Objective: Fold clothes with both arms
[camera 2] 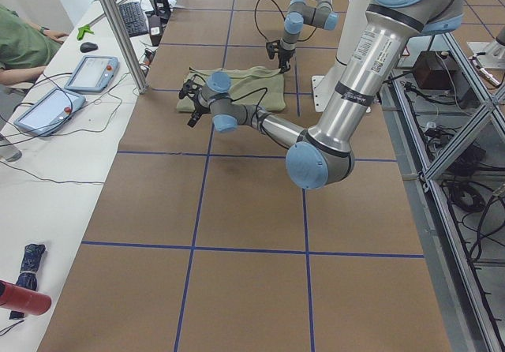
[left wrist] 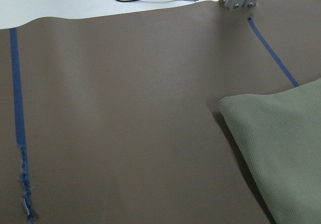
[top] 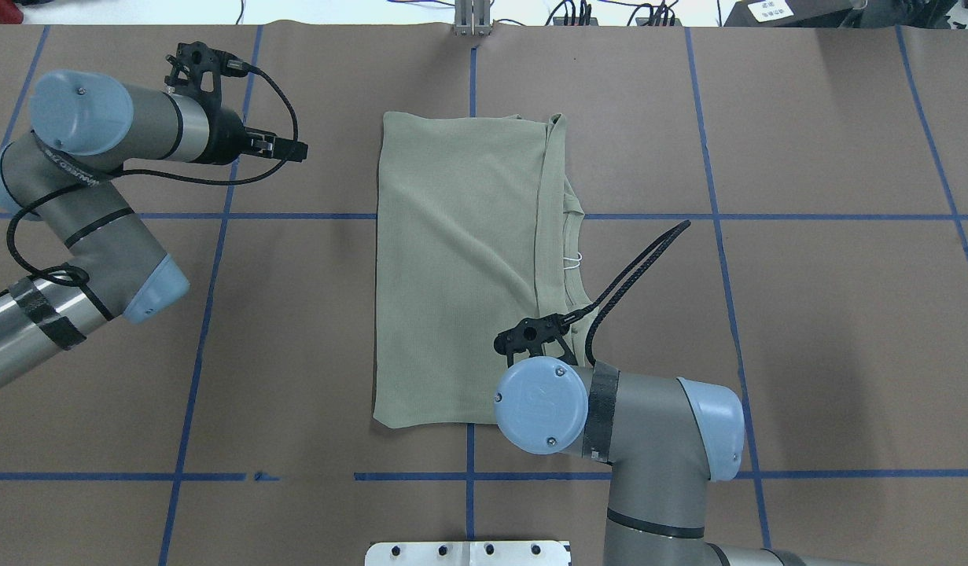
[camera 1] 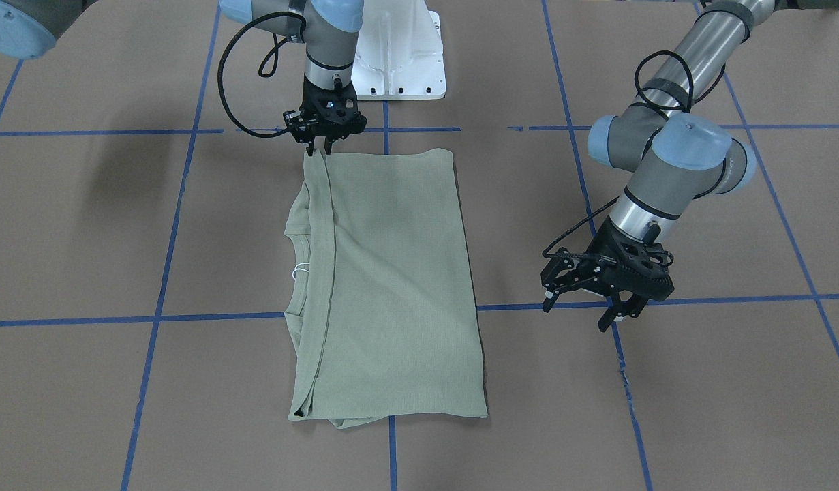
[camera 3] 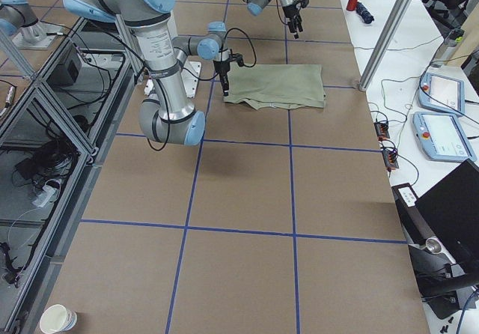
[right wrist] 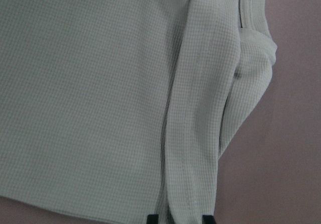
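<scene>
Shirt (camera 1: 392, 273), folded on the table (camera 1: 664, 409), has the right gripper (camera 1: 322, 146) closing on one corner (cloth between its jaws), while the left gripper (camera 1: 576, 317) is held spread, apart.

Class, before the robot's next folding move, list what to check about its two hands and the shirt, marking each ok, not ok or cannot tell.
1. Left hand open: ok, jaws spread wide.
2. Left hand off the shirt: ok, it hangs above bare table beside it.
3. Right hand has the shirt: not ok, still closing, a fold sits between its fingertips at the corner.
4. Layers lined up: not ok, the collar side sticks out past the top layer.
5. Grip firm enough to lift: cannot tell.
</scene>
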Robot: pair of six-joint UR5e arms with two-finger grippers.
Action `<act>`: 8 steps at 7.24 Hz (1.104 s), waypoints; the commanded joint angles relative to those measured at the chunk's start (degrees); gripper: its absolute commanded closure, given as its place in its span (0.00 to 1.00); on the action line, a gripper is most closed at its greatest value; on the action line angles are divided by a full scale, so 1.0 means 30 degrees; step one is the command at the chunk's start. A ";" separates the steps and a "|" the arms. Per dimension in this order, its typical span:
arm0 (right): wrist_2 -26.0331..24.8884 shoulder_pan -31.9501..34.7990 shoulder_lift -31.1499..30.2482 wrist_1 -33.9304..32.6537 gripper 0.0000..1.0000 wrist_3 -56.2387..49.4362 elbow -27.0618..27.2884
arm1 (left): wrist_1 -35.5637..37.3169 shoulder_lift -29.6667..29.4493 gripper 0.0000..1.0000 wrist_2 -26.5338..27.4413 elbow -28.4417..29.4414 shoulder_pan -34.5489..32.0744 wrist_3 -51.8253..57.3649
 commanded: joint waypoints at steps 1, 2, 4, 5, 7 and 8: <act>-0.0266 0.0104 0.0008 0.0029 0.65 -0.0923 -0.0056 | 0.0000 0.0000 0.00 0.0000 0.0026 0.0006 0.0006; -0.0266 0.0075 0.0008 0.0029 0.74 -0.0925 -0.0056 | 0.0000 0.0000 0.00 0.0000 -0.0003 0.0006 -0.0022; -0.0266 0.0075 0.0008 0.0000 1.00 -0.0925 -0.0026 | 0.0000 0.0000 0.00 0.0000 -0.0003 0.0006 -0.0023; -0.0266 0.0104 0.0008 -0.0029 1.00 -0.0867 0.0003 | 0.0000 0.0000 0.00 0.0000 -0.0003 0.0006 -0.0023; -0.0237 0.0396 -0.0399 0.0000 1.00 -0.0634 0.0352 | 0.0000 0.0000 0.00 0.0000 0.0026 0.0006 -0.0081; -0.0237 0.0484 -0.1069 0.0029 1.00 -0.0603 0.0876 | -0.0029 0.0000 0.00 0.0000 0.0026 0.0006 -0.0139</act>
